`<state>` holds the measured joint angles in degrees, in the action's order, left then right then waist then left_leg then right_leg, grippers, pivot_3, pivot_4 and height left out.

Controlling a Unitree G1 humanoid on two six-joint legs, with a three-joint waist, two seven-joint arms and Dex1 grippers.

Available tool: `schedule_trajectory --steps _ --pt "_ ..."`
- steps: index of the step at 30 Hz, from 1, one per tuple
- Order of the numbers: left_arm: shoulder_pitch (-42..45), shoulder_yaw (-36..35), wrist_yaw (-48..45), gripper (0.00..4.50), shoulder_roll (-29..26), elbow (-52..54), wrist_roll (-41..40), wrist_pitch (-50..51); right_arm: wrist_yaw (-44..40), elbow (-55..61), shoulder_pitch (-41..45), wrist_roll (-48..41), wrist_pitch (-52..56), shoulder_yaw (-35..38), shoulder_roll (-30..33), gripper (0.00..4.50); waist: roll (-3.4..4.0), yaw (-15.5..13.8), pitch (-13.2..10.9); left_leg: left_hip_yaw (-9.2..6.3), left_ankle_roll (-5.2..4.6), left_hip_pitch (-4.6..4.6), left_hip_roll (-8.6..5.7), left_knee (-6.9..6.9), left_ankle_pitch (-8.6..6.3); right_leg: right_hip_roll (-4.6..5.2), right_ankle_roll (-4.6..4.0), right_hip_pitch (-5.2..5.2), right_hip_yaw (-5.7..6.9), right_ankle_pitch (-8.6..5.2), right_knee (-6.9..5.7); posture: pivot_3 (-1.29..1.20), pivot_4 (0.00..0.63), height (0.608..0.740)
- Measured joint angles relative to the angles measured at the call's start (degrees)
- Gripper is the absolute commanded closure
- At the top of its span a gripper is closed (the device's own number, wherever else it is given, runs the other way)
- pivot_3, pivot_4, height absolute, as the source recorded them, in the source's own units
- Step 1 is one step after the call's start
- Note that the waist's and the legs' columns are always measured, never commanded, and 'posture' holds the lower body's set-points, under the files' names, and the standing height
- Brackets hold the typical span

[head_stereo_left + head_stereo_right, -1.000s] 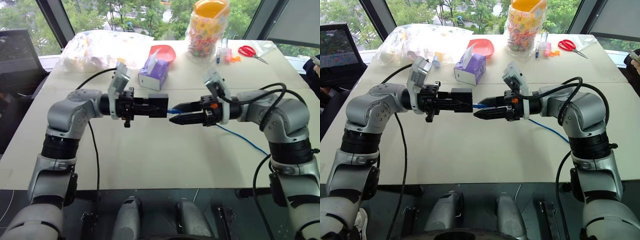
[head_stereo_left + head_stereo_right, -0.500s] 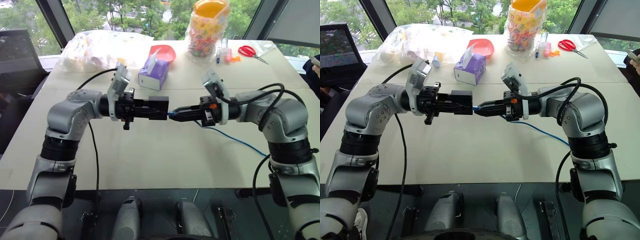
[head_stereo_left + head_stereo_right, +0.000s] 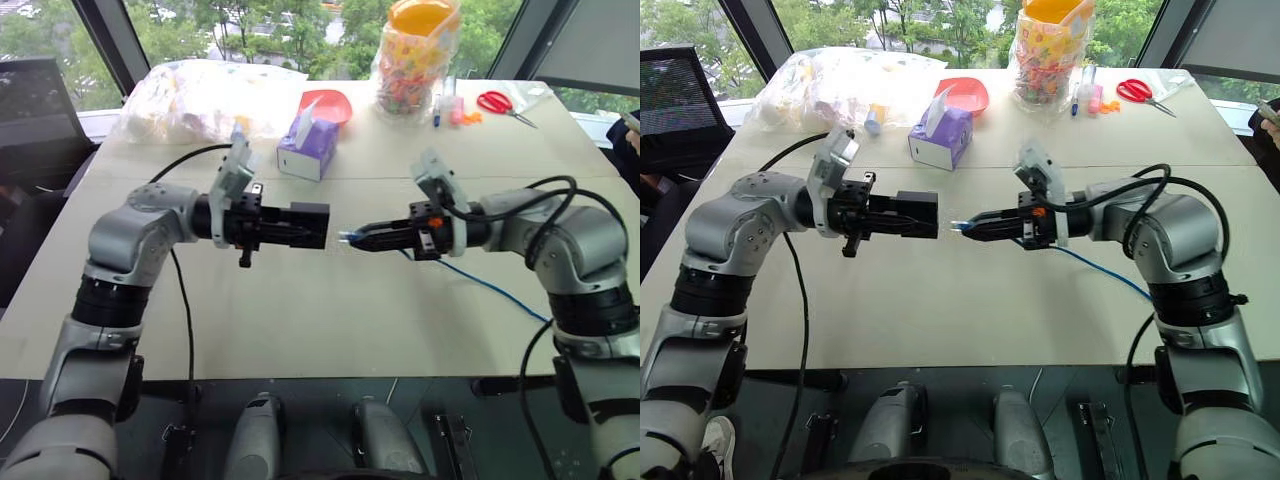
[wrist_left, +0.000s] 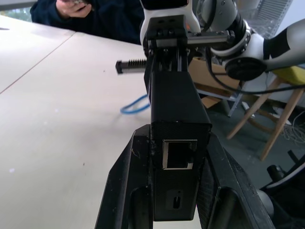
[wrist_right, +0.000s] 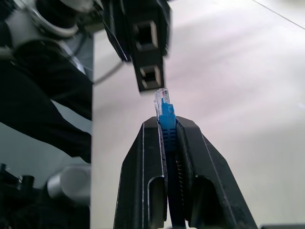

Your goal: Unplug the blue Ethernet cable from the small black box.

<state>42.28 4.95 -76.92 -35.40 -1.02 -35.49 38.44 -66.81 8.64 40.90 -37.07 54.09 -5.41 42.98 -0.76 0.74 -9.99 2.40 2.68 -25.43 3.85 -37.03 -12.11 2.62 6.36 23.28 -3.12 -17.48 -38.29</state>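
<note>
The unplugging is judged done: the plug of the blue Ethernet cable [image 5: 163, 107] is seen clear of the small black box [image 3: 308, 224], whose port is shown empty in the left wrist view, with a small gap between the two. The box is clamped between the fingers of the left gripper [image 3: 300, 226], above the middle of the table [image 3: 300, 320]; the plug is pinched in the closed right gripper [image 3: 362, 238], at 3 o'clock from the box. The cord is trailed toward 4 o'clock across the table to its right edge. Only setting things down seems left. Open tabletop lies toward 6 o'clock; a purple tissue box [image 3: 309, 146] stands at 12 o'clock, well apart.
</note>
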Motion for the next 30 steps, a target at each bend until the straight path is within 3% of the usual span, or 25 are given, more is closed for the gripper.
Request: schedule_trajectory --steps 9,16,20,25,30 --pt "0.0 -0.08 1.56 3.98 0.86 -0.51 0.85 -1.53 0.72 -8.6 -1.49 6.93 -8.95 -0.08 2.24 4.47 -0.02 0.04 0.01 0.01 0.0 0.05 0.0 -0.01 0.0 0.0 0.0 -0.06 -0.01 0.0 0.03 0.0 0.15 0.735" --pt "-1.33 1.97 14.03 3.98 13.73 -10.59 13.37 -20.44 25.74 -46.22 4.47 25.88 -29.89 -0.06 -6.75 4.47 -0.04 -0.06 0.01 0.13 -0.03 -0.02 -0.04 -0.09 0.03 0.04 0.15 -0.04 -0.11 0.11 0.11 0.0 0.15 0.735" --pt "-1.68 2.83 18.24 3.98 18.9 -16.61 17.25 -27.87 34.34 -58.85 9.18 28.02 -35.44 3.84 -8.26 2.85 -0.03 0.11 0.01 0.17 -0.03 -0.07 -0.03 0.04 0.03 0.04 0.19 0.07 -0.13 0.12 0.13 0.0 0.15 0.735" --pt "-1.04 3.44 22.08 3.98 24.74 -25.27 21.21 -35.41 40.55 -65.05 12.51 27.97 -38.76 8.68 -8.46 0.28 -0.01 0.14 0.01 0.19 -0.04 -0.04 -0.03 0.1 0.03 0.03 0.19 0.07 -0.13 0.12 0.17 0.0 0.15 0.735" --pt "-0.97 4.49 23.55 3.98 27.34 -32.47 24.56 -41.72 37.36 -57.11 9.26 24.77 -34.18 11.78 -9.6 0.13 0.0 0.15 0.02 0.2 -0.04 -0.04 -0.03 0.07 0.03 0.03 0.2 0.05 -0.15 0.13 0.14 0.0 0.15 0.735"
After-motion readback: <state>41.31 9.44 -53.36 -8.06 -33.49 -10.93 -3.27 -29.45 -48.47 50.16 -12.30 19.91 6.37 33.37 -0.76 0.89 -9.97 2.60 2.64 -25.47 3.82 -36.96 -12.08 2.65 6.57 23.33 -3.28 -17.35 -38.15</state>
